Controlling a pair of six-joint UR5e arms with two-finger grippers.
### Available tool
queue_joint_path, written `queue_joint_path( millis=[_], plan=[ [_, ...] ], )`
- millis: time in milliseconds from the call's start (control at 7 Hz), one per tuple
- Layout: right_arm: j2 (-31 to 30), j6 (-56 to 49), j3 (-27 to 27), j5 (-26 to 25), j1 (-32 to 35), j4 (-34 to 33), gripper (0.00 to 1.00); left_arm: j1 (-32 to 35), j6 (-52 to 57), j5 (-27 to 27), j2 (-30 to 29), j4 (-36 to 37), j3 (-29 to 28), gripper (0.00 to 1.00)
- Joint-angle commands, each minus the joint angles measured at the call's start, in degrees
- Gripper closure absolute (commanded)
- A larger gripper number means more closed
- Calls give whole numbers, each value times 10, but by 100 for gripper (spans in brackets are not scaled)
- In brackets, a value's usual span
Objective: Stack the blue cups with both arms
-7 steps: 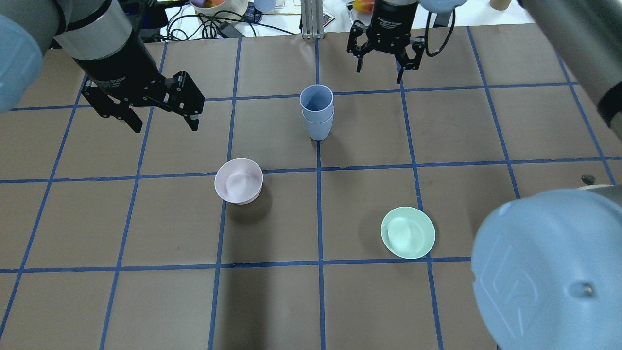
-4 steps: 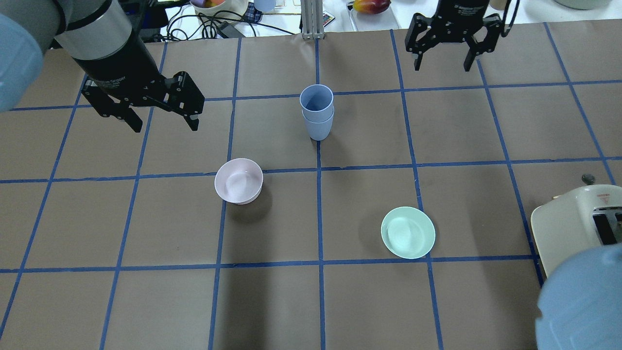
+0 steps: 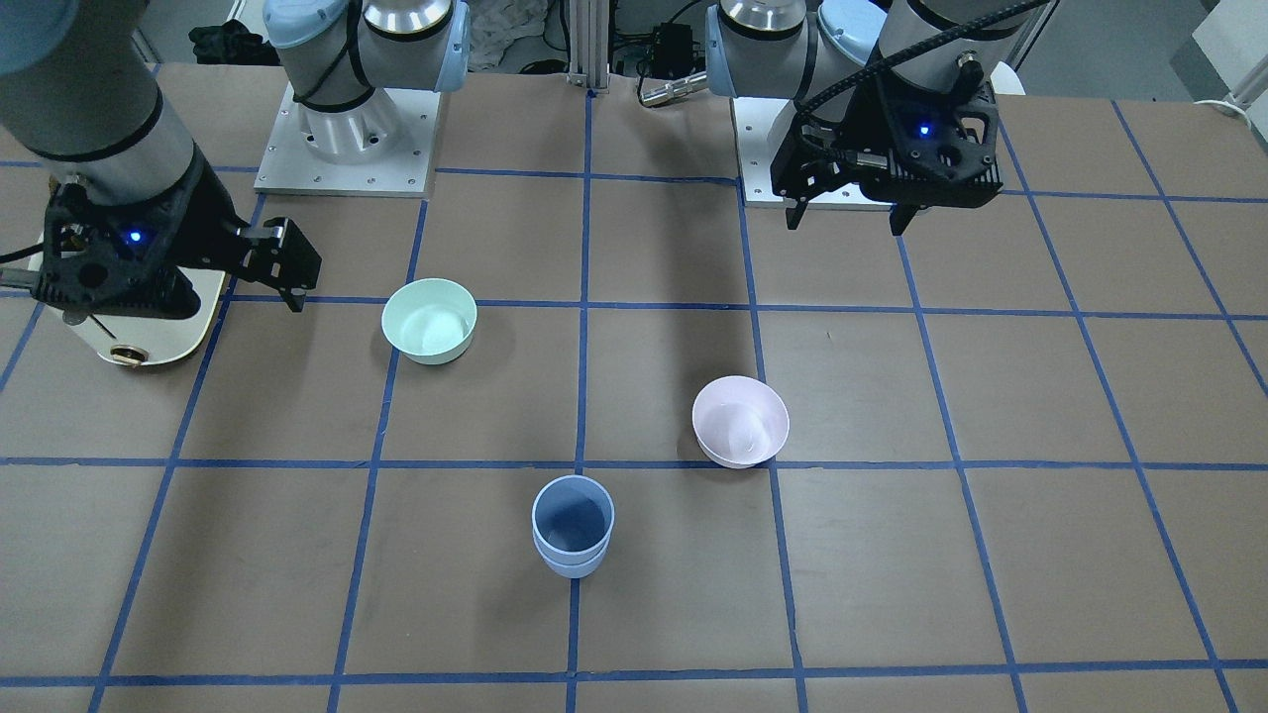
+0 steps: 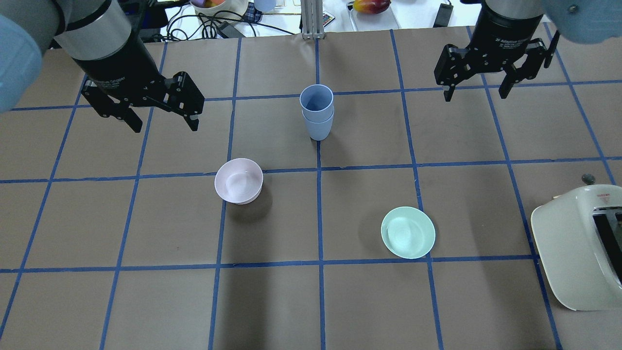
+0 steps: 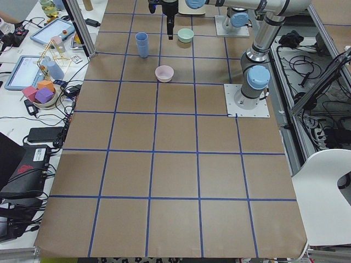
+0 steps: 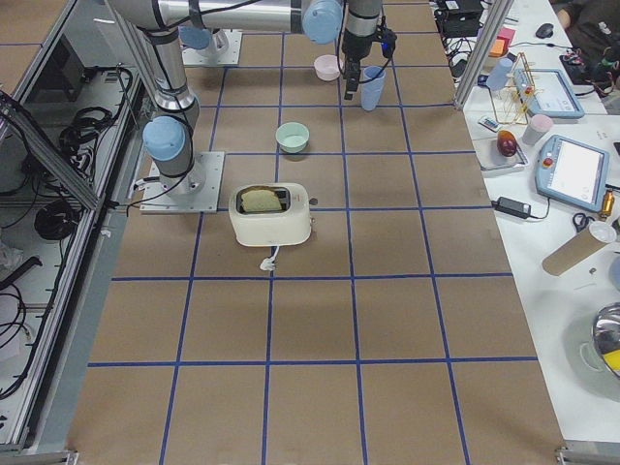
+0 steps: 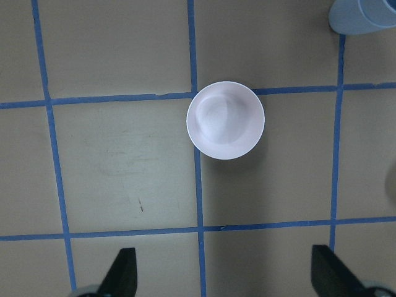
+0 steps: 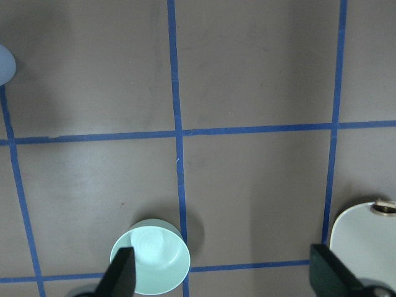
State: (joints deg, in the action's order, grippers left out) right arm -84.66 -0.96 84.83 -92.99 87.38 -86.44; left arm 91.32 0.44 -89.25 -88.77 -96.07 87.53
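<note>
The two blue cups [image 4: 317, 114] stand nested, one inside the other, upright on the table's middle line toward the far side; they also show in the front view [image 3: 573, 525]. My left gripper [image 4: 165, 124] is open and empty, hanging above the table to the left of the cups. In its wrist view [image 7: 226, 278] the cups [image 7: 365, 12] are at the top right corner. My right gripper [image 4: 475, 95] is open and empty, well right of the cups. Both grippers are clear of the cups.
A pale pink bowl [image 4: 238, 181] sits left of centre and a mint-green bowl [image 4: 407, 232] right of centre, both nearer the robot than the cups. A cream toaster [image 4: 578, 243] stands at the right edge. Cables and clutter lie beyond the far edge.
My right gripper has moved from just right of the cups out to the far right, still open. Its elbow has swung out of the overhead view, uncovering the toaster. The left arm has not moved.
</note>
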Motion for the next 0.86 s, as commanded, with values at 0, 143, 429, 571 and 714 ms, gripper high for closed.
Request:
queue_joint_path(
  millis=[0,143,429,571,714],
  plan=[
    [-44,2,39,5,1,-1,0,0,0,0,0,0,0,0],
    [-44,3,45,11,2,0,0,0,0,0,0,0,0,0],
    [-43,3,50,47,2,4,0,1,0,0,-1,0,1,0],
    [-43,3,50,47,2,3,0,3,0,0,-1,0,3,0],
    [-42,3,50,47,2,0,0,3,0,0,-1,0,2,0]
  ],
)
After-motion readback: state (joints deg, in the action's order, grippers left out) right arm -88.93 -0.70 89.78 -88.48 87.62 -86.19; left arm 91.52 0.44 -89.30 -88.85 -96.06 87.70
